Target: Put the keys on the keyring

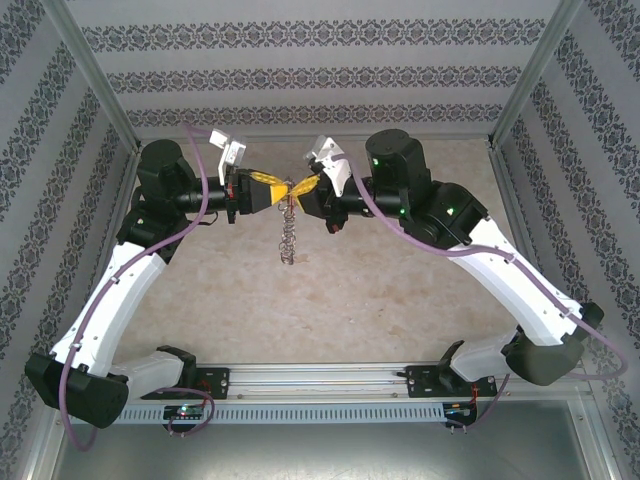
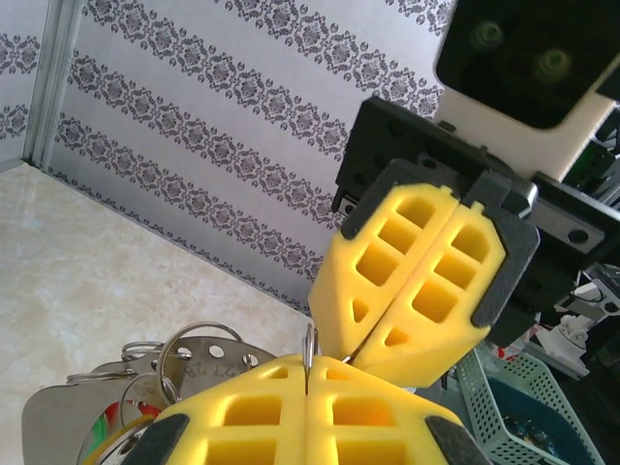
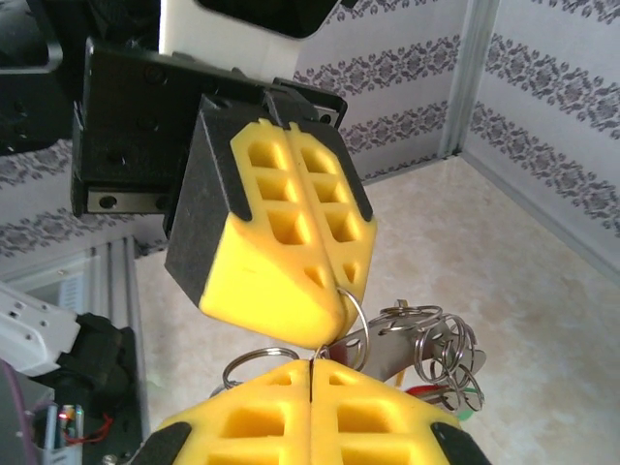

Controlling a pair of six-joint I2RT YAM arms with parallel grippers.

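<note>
The keyring (image 1: 288, 232) is a limp bunch of silvery rings with a flat holed metal tag (image 3: 426, 334). It hangs between both grippers above the table. My left gripper (image 1: 283, 190) is shut, pinching a thin ring edge (image 2: 309, 351) at its yellow fingertips. My right gripper (image 1: 301, 187) is shut too, tip to tip with the left. Close up, the right gripper (image 3: 312, 362) nips a wire end beside a ring (image 3: 355, 325) that runs into the left gripper's tips. Red (image 3: 427, 390) and green (image 3: 466, 413) heads of the keys peek out under the tag.
The beige tabletop (image 1: 380, 290) lies well below the hanging bunch, with patterned walls on three sides. A metal rail (image 1: 320, 378) runs along the near edge between the arm bases. A green mesh basket (image 2: 523, 407) stands beyond the table in the left wrist view.
</note>
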